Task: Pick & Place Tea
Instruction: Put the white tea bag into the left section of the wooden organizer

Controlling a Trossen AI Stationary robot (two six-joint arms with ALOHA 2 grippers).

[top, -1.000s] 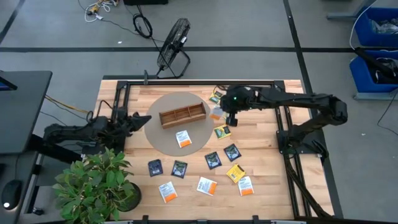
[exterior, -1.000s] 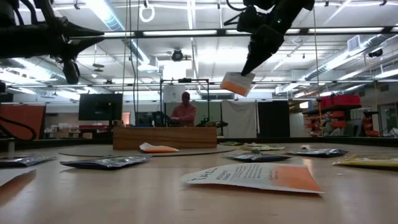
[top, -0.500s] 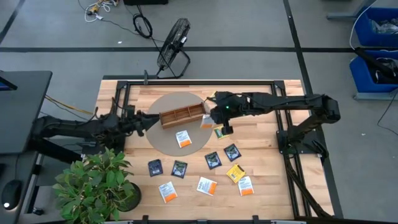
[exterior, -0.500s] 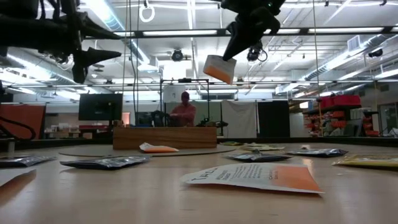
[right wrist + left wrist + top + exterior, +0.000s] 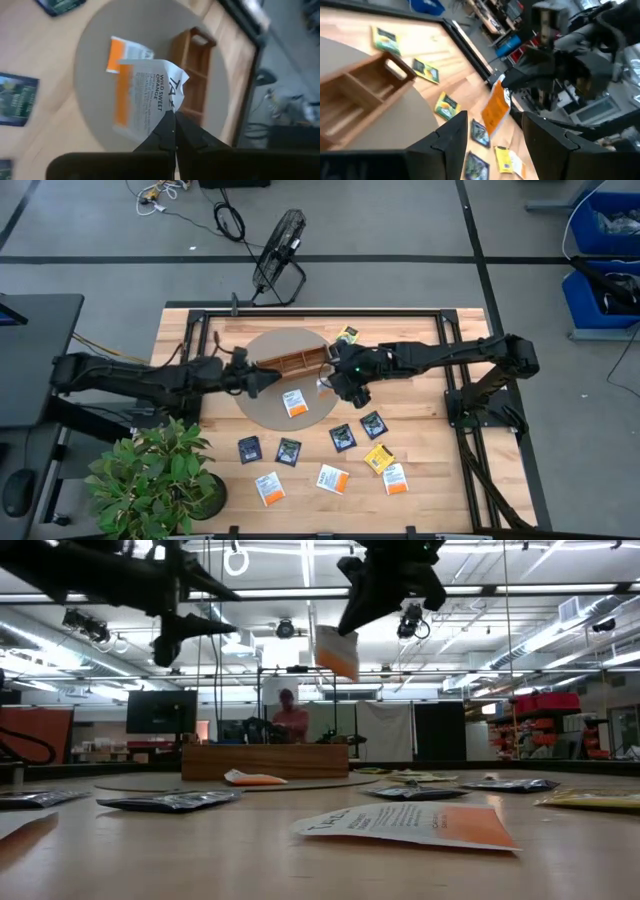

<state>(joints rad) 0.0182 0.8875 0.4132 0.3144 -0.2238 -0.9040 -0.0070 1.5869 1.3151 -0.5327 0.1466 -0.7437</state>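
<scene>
My right gripper (image 5: 330, 383) is shut on a white-and-orange tea packet (image 5: 142, 95), high above the round grey mat (image 5: 262, 408), just right of the wooden three-compartment tray (image 5: 293, 362). In the low view the packet (image 5: 337, 652) dangles under the gripper (image 5: 352, 620). My left gripper (image 5: 268, 377) stands open above the mat's left part, at the tray's near left end, with nothing between its fingers (image 5: 455, 135). Another white-orange packet (image 5: 294, 402) lies flat on the mat. Several more tea packets (image 5: 343, 437) lie flat on the table's near half. My right gripper pinches the packet's crumpled top corner (image 5: 172, 102) between its two fingertips, at their free ends only. The fingers slant down from the table's right side. The packet hangs below them, nearly upright and lifted clear of mat and tray.
A potted plant (image 5: 160, 475) stands at the table's near left corner. A green-yellow packet (image 5: 347, 335) lies at the far side, right of the tray. Black frame rails (image 5: 320, 312) run along the table's far edge. A person sits in the room beyond the table.
My right gripper has carried the packet toward the table's left, from the far right side up to the tray's right end, rolling its wrist; the packet has swung from tilted to hanging nearly upright. My left gripper has reached toward the table's right and opened.
</scene>
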